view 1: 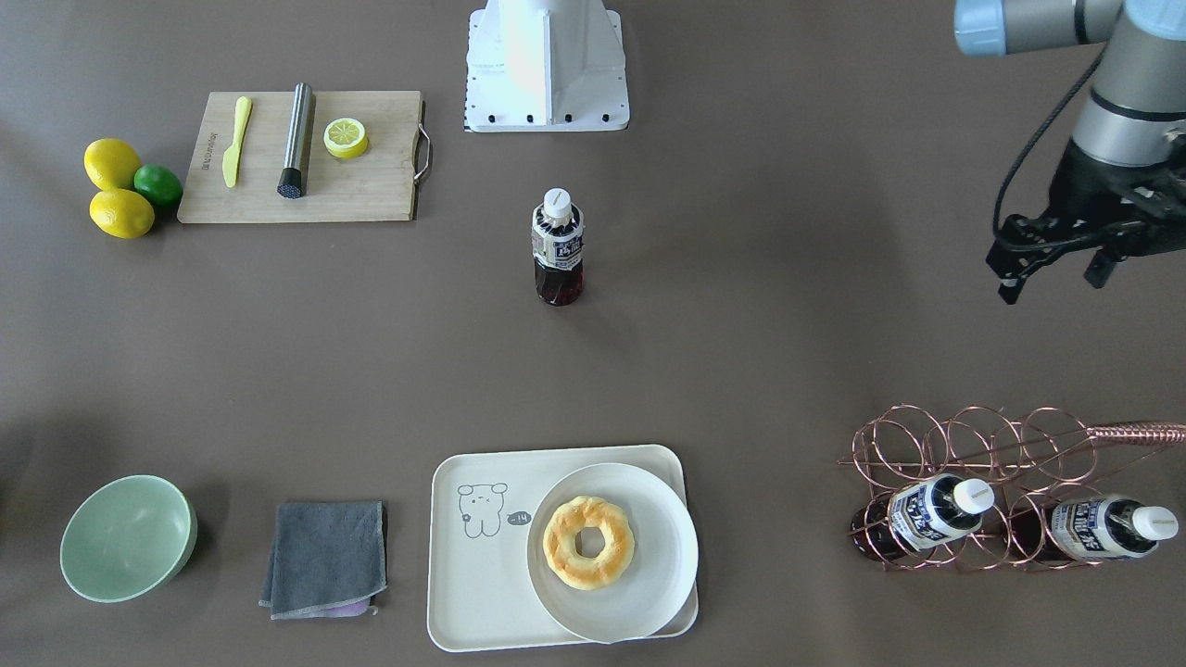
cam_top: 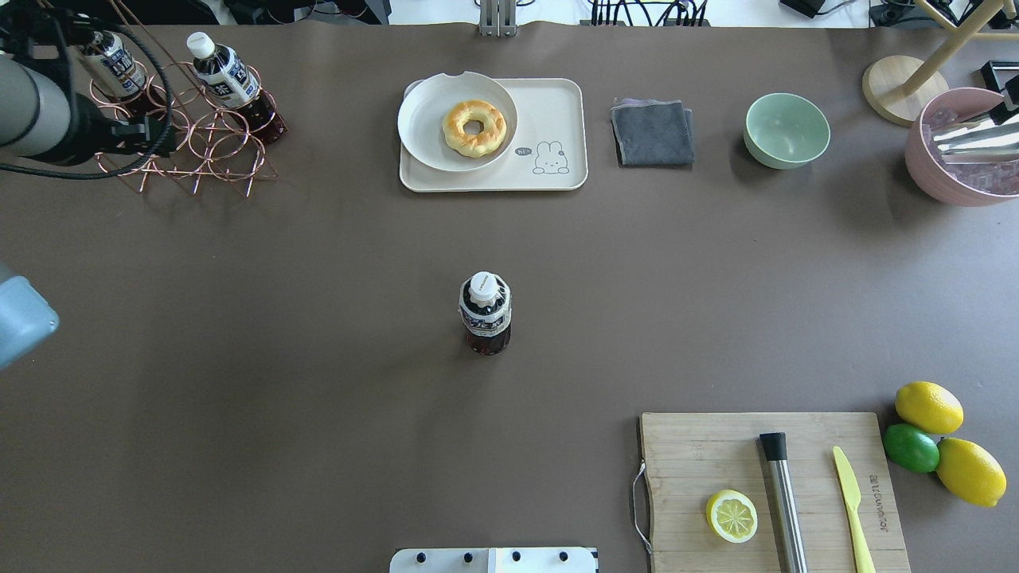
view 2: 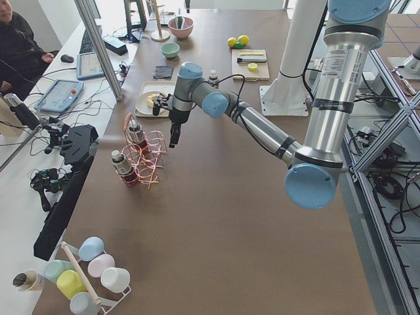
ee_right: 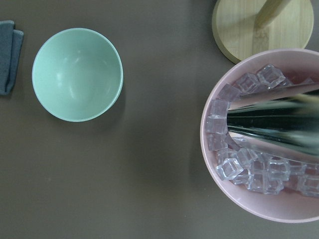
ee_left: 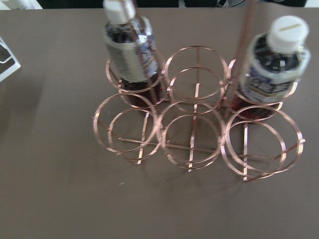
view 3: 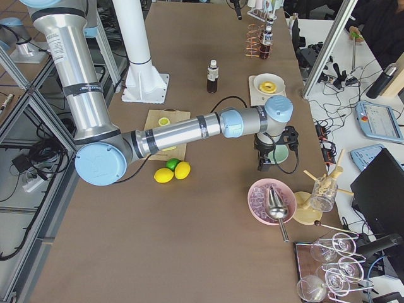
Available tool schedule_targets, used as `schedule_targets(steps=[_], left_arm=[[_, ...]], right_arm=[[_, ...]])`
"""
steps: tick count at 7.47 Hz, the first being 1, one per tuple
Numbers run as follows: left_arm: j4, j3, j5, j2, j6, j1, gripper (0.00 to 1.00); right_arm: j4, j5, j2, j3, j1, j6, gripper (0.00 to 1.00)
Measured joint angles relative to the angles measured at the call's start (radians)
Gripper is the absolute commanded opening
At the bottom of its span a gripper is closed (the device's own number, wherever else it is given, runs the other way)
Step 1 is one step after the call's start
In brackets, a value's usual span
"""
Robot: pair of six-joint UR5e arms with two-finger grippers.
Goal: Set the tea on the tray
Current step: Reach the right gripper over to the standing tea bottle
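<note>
mid-table, well apart from the tray (view 1: 473, 593), tea (view 1: 558, 250) stands alone; left fingers (view 1: 1008, 278) spread (right fingers (view 3: 261, 164) unclear).

Left claw (view 1: 1054, 276) hangs with fingers spread apart; right claw (view 3: 264, 163) points downward, its state unclear.

The tea (cam_top: 486, 314) stands alone mid-frame in the overhead view, with open room on every side. On the tray (cam_top: 557, 103), upper centre, the plate (cam_top: 418, 119) and doughnut (cam_top: 474, 127) fill the left half; the right strip lies open.
</note>
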Motion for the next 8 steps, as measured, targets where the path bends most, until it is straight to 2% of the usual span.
schedule_targets(steps=[2,3,5,7,8], left_arm=[[0.042,0.091,-0.189,0.057,0.396,-0.243,0.98],[0.072,0.128,-0.237,0.075,0.541,-0.335,0.98],[0.094,0.155,-0.265,0.113,0.661,-0.431,0.98],[0.087,0.158,-0.270,0.157,0.679,-0.450,0.98],[0.085,0.158,-0.270,0.171,0.680,-0.452,0.98]], right_arm=[[0.039,-0.017,0.014,0.006,-0.069,0.004,1.00],[0.039,-0.036,0.053,0.019,-0.119,0.034,1.00],[0.038,-0.127,0.176,0.073,-0.286,0.283,1.00],[0.028,-0.197,0.296,0.092,-0.424,0.514,1.00],[-0.014,-0.223,0.358,0.098,-0.463,0.586,1.00]])
